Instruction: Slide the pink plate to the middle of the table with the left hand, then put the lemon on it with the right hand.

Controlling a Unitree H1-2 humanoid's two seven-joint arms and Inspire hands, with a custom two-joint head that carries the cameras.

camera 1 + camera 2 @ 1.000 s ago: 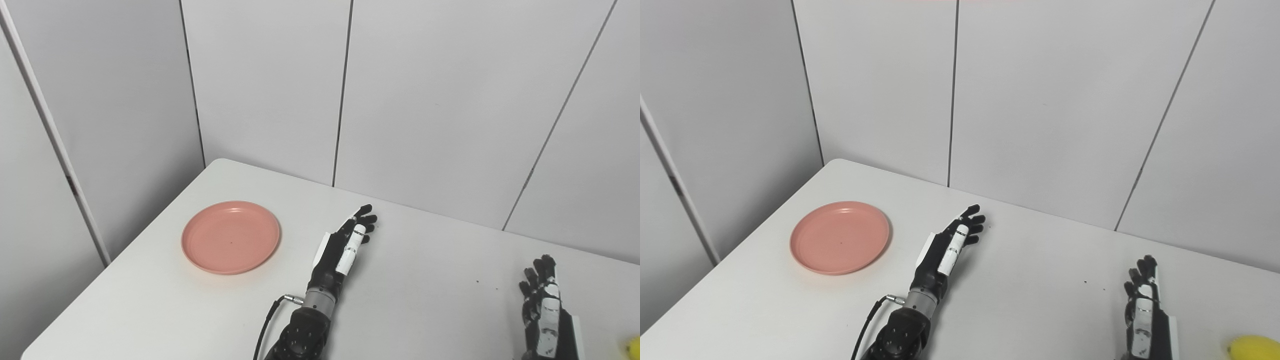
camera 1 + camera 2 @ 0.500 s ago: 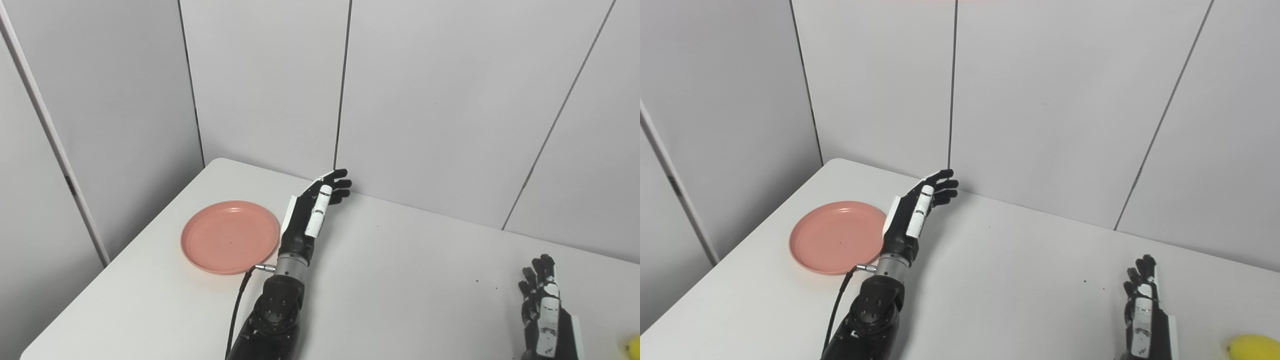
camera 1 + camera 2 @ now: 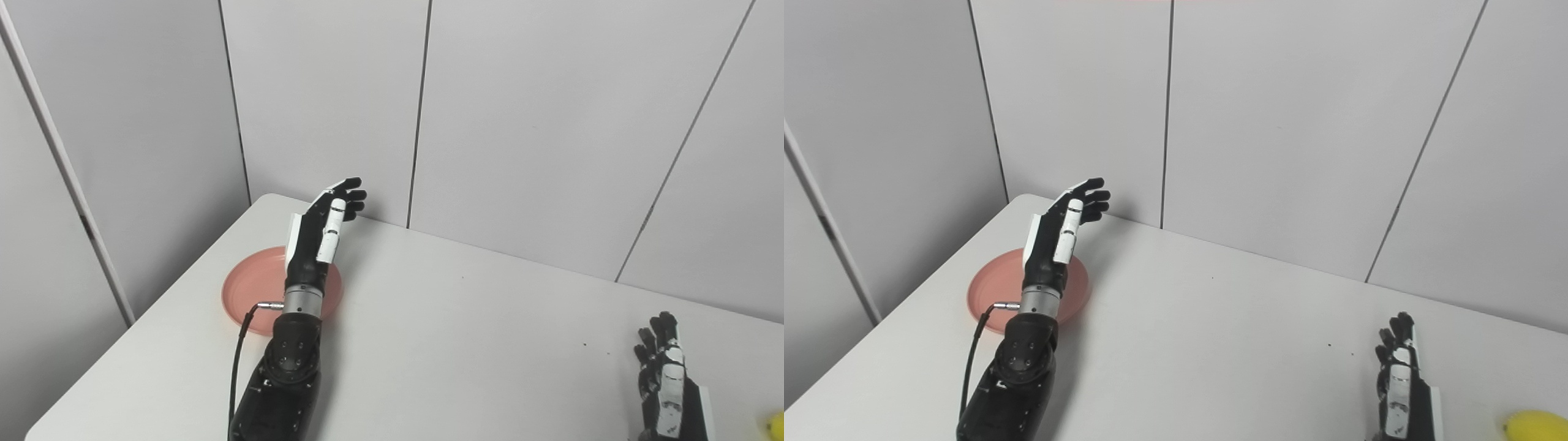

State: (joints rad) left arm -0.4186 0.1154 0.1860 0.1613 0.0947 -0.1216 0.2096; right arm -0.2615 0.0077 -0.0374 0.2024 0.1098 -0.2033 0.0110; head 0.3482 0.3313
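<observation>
Since a second ago the left hand (image 3: 321, 229) has swung from the middle of the table (image 3: 465, 343) over to the left and farther back, and it now sits in front of the pink plate (image 3: 257, 288) in both views, covering the plate's right part. Its fingers (image 3: 349, 193) are stretched out and a little apart, pointing up toward the back wall (image 3: 527, 122), and it holds nothing. Whether the hand is touching the plate or raised above it cannot be told from these views. The left forearm (image 3: 285, 373) and its thin black cable (image 3: 236, 367) cross the plate's near edge. The plate itself lies where it lay before, flat on the table near the back left corner, not yet at the middle. The right hand (image 3: 1399, 386) has not moved: it rests low at the near right of the table, fingers upright and slightly spread, nothing in its grasp, with its wrist cut off by the bottom edge of the picture. The lemon (image 3: 1536, 425) also stays put, sitting on the table at the bottom right corner, just to the right of the right hand and apart from it; in the left eye view only a sliver of it shows at the frame's edge. A few small dark specks (image 3: 1338, 349) mark the tabletop between the hands, nearer the right one.
</observation>
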